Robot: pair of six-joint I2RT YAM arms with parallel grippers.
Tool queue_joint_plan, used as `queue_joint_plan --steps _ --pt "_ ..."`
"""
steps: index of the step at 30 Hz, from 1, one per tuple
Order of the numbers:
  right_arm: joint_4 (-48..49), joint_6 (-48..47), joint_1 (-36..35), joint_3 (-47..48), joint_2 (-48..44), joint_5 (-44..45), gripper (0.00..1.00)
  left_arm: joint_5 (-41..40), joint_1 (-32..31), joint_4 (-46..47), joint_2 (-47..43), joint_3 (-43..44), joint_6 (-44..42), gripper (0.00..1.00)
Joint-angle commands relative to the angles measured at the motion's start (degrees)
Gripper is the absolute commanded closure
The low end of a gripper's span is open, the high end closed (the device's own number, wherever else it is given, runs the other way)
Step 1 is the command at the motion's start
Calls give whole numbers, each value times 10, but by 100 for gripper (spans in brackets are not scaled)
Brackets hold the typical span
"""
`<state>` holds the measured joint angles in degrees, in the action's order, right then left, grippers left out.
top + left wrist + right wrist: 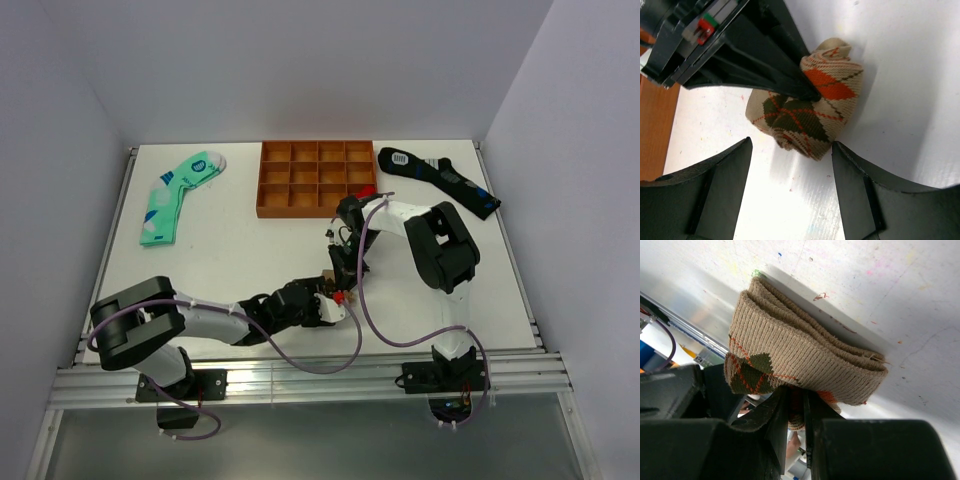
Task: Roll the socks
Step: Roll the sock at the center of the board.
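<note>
The tan argyle sock (810, 115) lies bunched into a short roll on the white table, showing orange and dark brown diamonds. My right gripper (796, 392) is shut on a fold of the sock (805, 352) from above; its dark fingers (790, 80) reach onto the roll in the left wrist view. My left gripper (791, 159) stands open just short of the roll, with bare table between its fingers. In the top view both grippers meet at mid-table, the right gripper (345, 265) over the left gripper (330, 303), and they hide most of the sock.
An orange-brown divided tray (316, 178) stands at the back centre. A mint-green sock (180, 195) lies at the back left and a black sock with blue marks (437, 180) at the back right. The tray's edge (652, 135) shows behind the left gripper.
</note>
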<state>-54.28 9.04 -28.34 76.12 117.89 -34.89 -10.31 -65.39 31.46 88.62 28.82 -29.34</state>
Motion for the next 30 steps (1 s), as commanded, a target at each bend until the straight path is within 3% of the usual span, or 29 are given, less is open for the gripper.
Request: queue_joint_plan --steps 1,14,30 --pt "75 -48 4 -26 44 216 99 -3 -11 -10 -25 26 -24 30" --pt "76 -49 4 -26 43 219 100 38 -39 -50 19 62 -27 30" --pt "77 -48 4 -26 43 222 100 84 -12 -41 69 70 -1 30"
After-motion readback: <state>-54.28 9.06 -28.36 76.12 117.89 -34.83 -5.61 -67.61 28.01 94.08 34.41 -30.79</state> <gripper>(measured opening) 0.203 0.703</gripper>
